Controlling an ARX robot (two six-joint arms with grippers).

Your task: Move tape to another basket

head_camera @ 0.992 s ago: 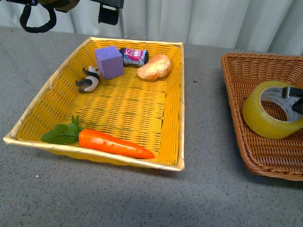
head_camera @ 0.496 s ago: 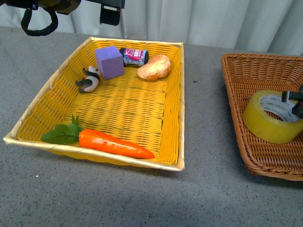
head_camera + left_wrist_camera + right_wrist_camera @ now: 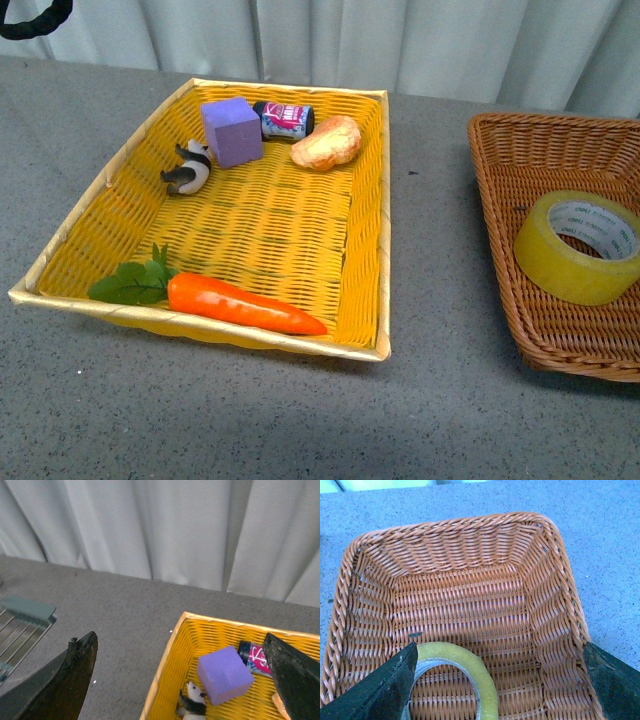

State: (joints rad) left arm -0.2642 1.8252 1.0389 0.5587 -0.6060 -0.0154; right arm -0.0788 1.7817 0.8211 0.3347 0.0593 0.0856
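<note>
The yellow tape roll (image 3: 578,246) lies flat in the brown wicker basket (image 3: 520,170) at the right. The right wrist view shows the tape (image 3: 470,672) on the basket floor (image 3: 470,600), partly cut off by the frame edge. My right gripper (image 3: 500,690) is open and empty above the basket, one finger over the tape's side, not touching it. My left gripper (image 3: 182,680) is open and empty, high above the yellow basket's far left corner (image 3: 186,616). Only part of my left gripper shows in the front view.
The yellow woven basket (image 3: 385,230) holds a purple cube (image 3: 231,130), a small can (image 3: 284,118), a bread piece (image 3: 326,141), a panda figure (image 3: 187,168) and a carrot (image 3: 240,303). A metal rack (image 3: 22,625) lies to the left of the yellow basket. Curtains hang behind the table.
My right gripper let go of the tape and rose out of the front view; the tape settled flat in the brown basket. My left arm also moved up and left, still partly in the front view.
</note>
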